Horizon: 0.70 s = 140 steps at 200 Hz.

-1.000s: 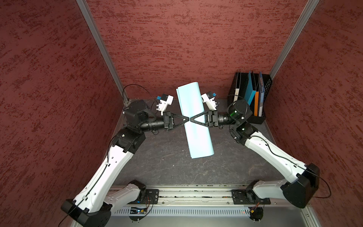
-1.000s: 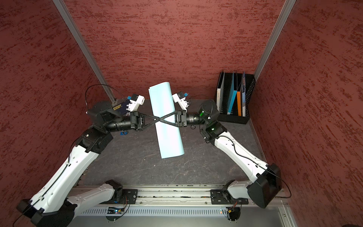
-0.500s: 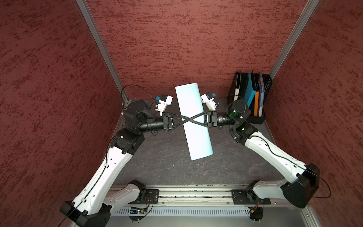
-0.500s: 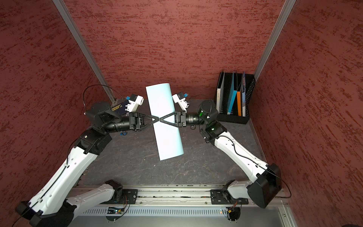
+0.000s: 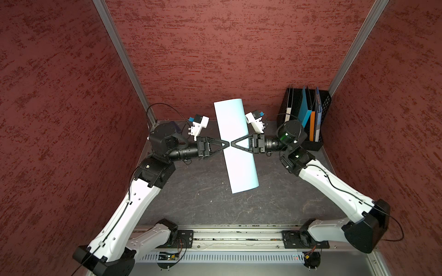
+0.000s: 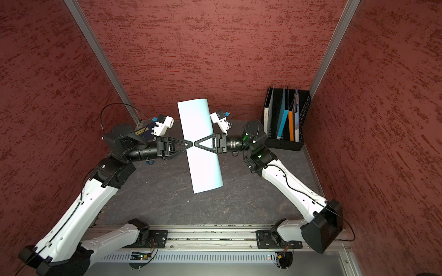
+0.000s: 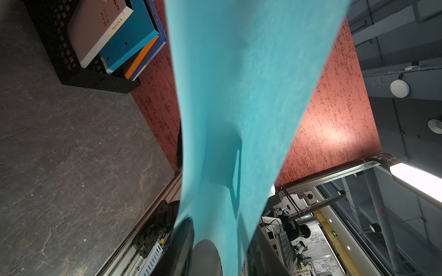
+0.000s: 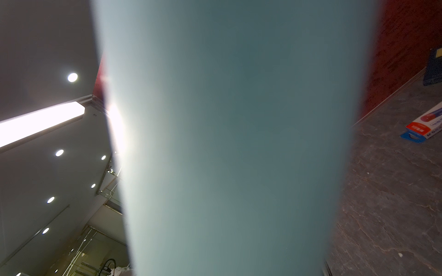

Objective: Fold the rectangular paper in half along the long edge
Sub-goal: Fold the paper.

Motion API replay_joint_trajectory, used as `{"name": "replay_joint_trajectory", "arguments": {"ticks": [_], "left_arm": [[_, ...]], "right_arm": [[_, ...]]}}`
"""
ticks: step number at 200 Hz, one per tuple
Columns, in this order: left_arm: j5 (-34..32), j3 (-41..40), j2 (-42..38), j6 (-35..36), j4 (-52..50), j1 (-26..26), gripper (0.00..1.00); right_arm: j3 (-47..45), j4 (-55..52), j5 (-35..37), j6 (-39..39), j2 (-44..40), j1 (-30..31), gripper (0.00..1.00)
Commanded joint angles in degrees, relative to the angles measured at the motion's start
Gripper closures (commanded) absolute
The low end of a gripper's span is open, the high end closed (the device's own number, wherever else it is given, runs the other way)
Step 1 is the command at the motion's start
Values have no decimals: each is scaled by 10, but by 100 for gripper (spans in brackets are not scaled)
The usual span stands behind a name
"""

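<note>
Left wrist view shows the rectangular paper (image 7: 239,95) running away from between the two dark fingers (image 7: 185,239) of the left gripper (image 7: 218,243). The fingers stand apart on either side of the sheet instead of pinching it, so this claw is open around the paper. In both top views the sheet sits up off the middle of the dark table (image 5: 191,203), arched lengthways, its far end showing against the back wall and its near end drooping toward the table. The left gripper (image 5: 226,144) and the right gripper (image 5: 233,144) meet almost tip to tip at the paper's edge nearest the left arm, and the right gripper's upper finger lies across the sheet. Blurred paper (image 8: 227,143) fills the right wrist view, so I cannot tell whether that claw is clamped. A black file rack (image 5: 320,119) stands in the far right corner.
</note>
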Motion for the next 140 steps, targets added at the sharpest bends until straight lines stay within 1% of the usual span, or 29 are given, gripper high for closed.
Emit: {"name": "replay_joint_trajectory", "arguments": {"ticks": [1,40,102,140], "left_arm": [[-10,36,-11,24,-23,7,61],[-15,62,-14,37,-50,21,60],[-15,33,-16,29,-32,20,57],[-20,38,-15,47,-50,21,56]], "right_arm": [[17,35,1,13,-12,-2,65],[16,57,1,33,-10,-5,65],[16,106,0,72,1,-6,65],[18,135,-7,97,6,-6,66]]}}
